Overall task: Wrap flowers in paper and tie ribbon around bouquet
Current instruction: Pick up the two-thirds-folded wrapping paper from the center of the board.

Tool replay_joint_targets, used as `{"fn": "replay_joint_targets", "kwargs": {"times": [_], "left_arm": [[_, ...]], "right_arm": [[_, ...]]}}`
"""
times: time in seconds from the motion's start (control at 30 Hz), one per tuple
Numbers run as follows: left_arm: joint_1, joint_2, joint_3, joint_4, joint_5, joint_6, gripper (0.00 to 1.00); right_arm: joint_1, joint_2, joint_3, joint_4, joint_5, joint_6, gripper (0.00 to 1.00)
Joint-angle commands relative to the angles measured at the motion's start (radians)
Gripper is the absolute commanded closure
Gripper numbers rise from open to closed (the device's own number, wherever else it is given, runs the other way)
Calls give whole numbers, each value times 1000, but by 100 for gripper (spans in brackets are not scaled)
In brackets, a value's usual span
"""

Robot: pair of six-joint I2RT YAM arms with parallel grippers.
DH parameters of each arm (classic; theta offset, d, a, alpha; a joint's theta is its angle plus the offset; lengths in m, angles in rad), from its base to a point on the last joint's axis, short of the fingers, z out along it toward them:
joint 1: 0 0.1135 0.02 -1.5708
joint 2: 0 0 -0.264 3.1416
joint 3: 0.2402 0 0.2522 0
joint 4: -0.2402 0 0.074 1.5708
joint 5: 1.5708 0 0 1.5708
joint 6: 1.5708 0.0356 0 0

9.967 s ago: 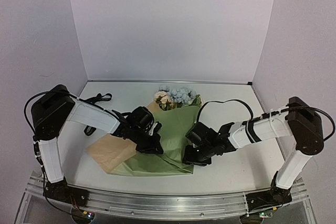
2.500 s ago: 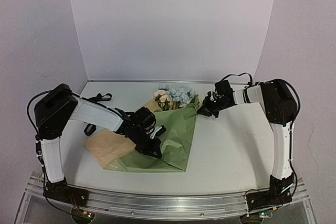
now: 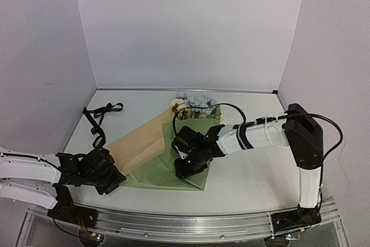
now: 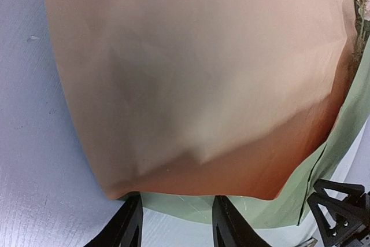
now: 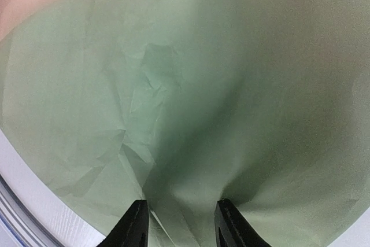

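On the white worktop [image 3: 254,172] lies the folded paper [image 3: 156,173], the flowers [image 3: 193,101] at its far end. The left jaws stand spread by its near-left edge; the right jaws stand spread upon the green.

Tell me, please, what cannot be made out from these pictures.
Stems of the flowers: top view, the paper covers them.
Lettering on the ribbon: top view, too small.
Whether the right gripper touches the paper: right wrist view too close to judge; top view, its own wrist hides the fingertips.
Fingers of the left gripper: top view, one dark mass.
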Motion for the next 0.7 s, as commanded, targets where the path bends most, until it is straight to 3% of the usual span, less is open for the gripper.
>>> {"fn": "replay_joint_targets", "kwargs": {"times": [0.0,0.2,0.4,0.67], "left_arm": [[-7,-47,31,-148,-8,21,56],[-10,-124,5,-153,42,21,48],[-25,-53,-7,-56,39,10,48],[-35,60,-4,-4,-37,12,67]], "right_arm": [[28,36,74,-98,97,-59,57],[57,82,115,-146,133,-90,52],[65,127,165,-203,184,-89,52],[66,137,185,-222,206,-90,52]]}}
